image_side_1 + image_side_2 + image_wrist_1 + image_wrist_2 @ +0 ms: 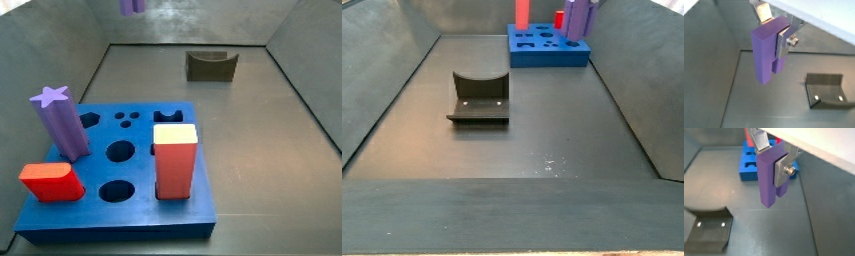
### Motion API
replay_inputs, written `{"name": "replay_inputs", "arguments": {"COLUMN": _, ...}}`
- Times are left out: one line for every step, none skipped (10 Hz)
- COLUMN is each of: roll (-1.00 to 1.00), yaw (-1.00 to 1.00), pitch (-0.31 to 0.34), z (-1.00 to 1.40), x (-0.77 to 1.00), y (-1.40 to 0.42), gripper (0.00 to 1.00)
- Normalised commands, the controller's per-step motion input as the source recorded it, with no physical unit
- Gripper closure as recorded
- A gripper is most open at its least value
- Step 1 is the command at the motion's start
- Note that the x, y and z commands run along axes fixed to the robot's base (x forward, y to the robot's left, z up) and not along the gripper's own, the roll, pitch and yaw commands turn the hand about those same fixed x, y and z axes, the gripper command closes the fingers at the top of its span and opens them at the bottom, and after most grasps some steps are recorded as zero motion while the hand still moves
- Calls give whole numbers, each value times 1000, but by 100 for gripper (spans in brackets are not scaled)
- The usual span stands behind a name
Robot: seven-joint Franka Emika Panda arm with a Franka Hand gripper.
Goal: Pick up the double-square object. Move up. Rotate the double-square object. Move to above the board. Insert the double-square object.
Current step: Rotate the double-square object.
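Observation:
The double-square object [764, 57] is a tall lilac-purple block that hangs upright between my gripper's [771, 50] fingers [783, 47], well above the floor. Both wrist views show it, and my gripper [771, 178] is shut on its upper part [767, 183]. In a side view only the block's lower end [132, 6] shows at the top edge, far behind the board. The board [747, 172] is a thick blue slab with shaped holes; it lies beyond the held block and also shows in both side views [120, 232] [549, 58].
On the board stand a purple star-topped column [58, 125], a red block with a yellow top [175, 160] and a short red block [51, 181]. The dark fixture [210, 65] stands on the floor apart from the board, also in a wrist view [825, 90]. Grey walls enclose the floor.

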Motion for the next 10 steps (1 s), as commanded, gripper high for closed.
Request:
{"name": "replay_inputs", "arguments": {"roll": -1, "yaw": -1000, "pitch": 6, "z": -12, "x": 41, "y": 10, "gripper": 100}}
{"name": "replay_inputs", "arguments": {"roll": -1, "yaw": -1000, "pitch": 8, "z": -13, "x": 39, "y": 10, "gripper": 100}}
{"name": "replay_inputs", "arguments": {"roll": -1, "yaw": -1000, "pitch": 10, "z": -13, "x": 39, "y": 11, "gripper": 100}}
{"name": "replay_inputs", "arguments": {"roll": -2, "yaw": -928, "pitch": 13, "z": -13, "x": 38, "y": 11, "gripper": 100}}
{"name": "replay_inputs", "arguments": {"roll": -2, "yaw": -680, "pitch": 13, "z": -14, "x": 38, "y": 12, "gripper": 100}}
{"name": "replay_inputs", "arguments": {"roll": -2, "yaw": -395, "pitch": 13, "z": -14, "x": 38, "y": 12, "gripper": 100}}
{"name": "replay_inputs", "arguments": {"roll": -2, "yaw": -242, "pitch": 13, "z": -14, "x": 38, "y": 12, "gripper": 100}}
{"name": "replay_inputs", "arguments": {"roll": 0, "yaw": -1000, "pitch": 0, "z": 0, "x": 0, "y": 0, "gripper": 100}}
{"name": "replay_inputs", "arguments": {"roll": -1, "yaw": -1000, "pitch": 0, "z": 0, "x": 0, "y": 3, "gripper": 100}}
{"name": "replay_inputs", "arguments": {"roll": -1, "yaw": -1000, "pitch": 0, "z": 0, "x": -1, "y": 5, "gripper": 100}}
